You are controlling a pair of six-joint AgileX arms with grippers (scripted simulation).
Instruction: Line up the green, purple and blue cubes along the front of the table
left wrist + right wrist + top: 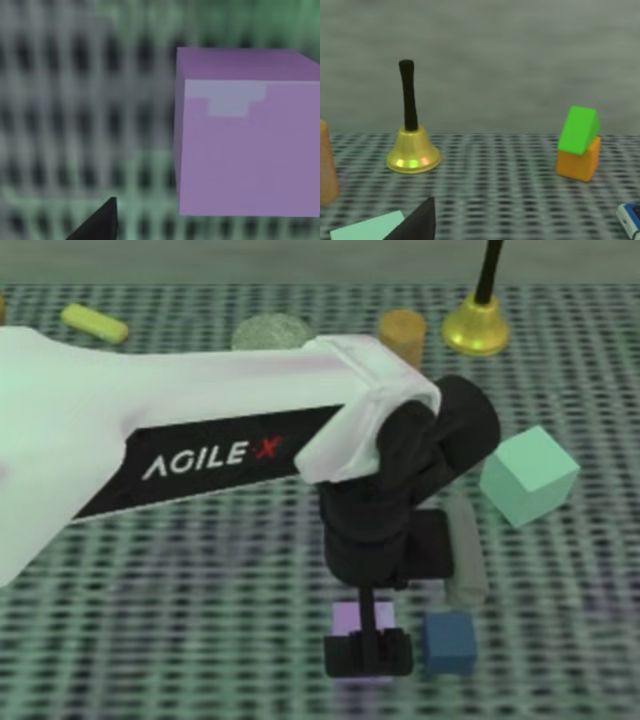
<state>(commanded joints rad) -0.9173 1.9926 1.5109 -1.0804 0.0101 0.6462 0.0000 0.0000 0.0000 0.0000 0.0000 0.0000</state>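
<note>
The purple cube (363,618) rests on the table (200,640) near the front edge, under my left gripper (368,654). That gripper is open and straddles the cube from above. In the left wrist view the purple cube (247,145) stands apart from the one dark fingertip (102,222) that shows. Just to its right sits the small navy blue cube (448,642). The mint-green cube (528,475) lies farther back on the right, and a corner of the green cube (367,227) shows in the right wrist view. My right arm is outside the top view, its gripper (480,236) open and holding nothing.
The grey bar (465,550) between the green and blue cubes is part of my left arm. Along the back are a gold bell (476,325), an orange cylinder (402,335), a grey disc (272,333) and a yellow block (94,323). A green-on-orange block stack (578,145) and a blue toy car (631,220) show in the right wrist view.
</note>
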